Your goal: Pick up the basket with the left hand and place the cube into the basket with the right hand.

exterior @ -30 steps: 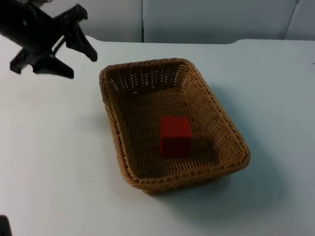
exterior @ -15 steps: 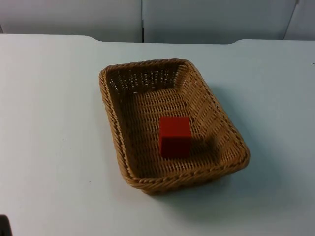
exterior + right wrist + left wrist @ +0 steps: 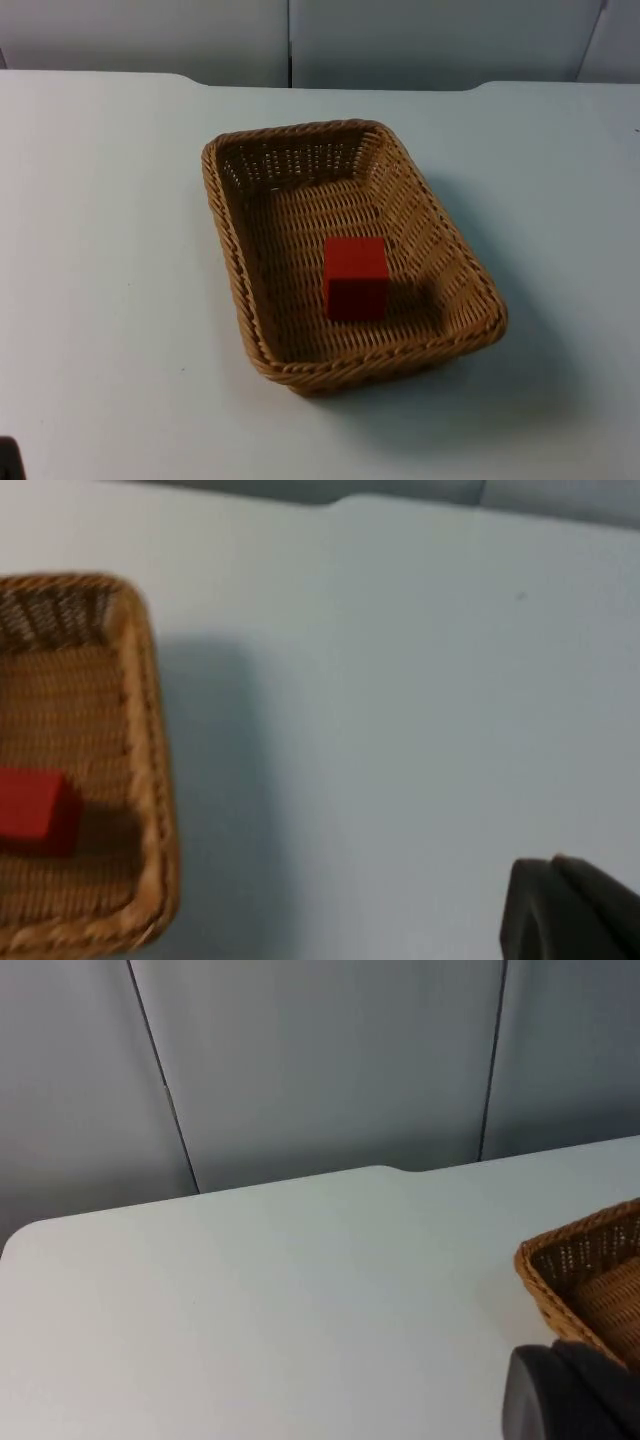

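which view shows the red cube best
The top view: the red cube sits whole and unobstructed on the floor of the brown woven wicker basket, with its top and front faces visible. The right wrist view catches only part of the cube, cut off at the picture's edge. The left wrist view shows just a corner of the basket.

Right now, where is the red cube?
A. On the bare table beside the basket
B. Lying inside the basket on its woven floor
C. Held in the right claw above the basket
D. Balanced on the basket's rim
B: in the top view the red cube lies on the woven floor inside the basket, which stands on the white table, with nothing gripping it.
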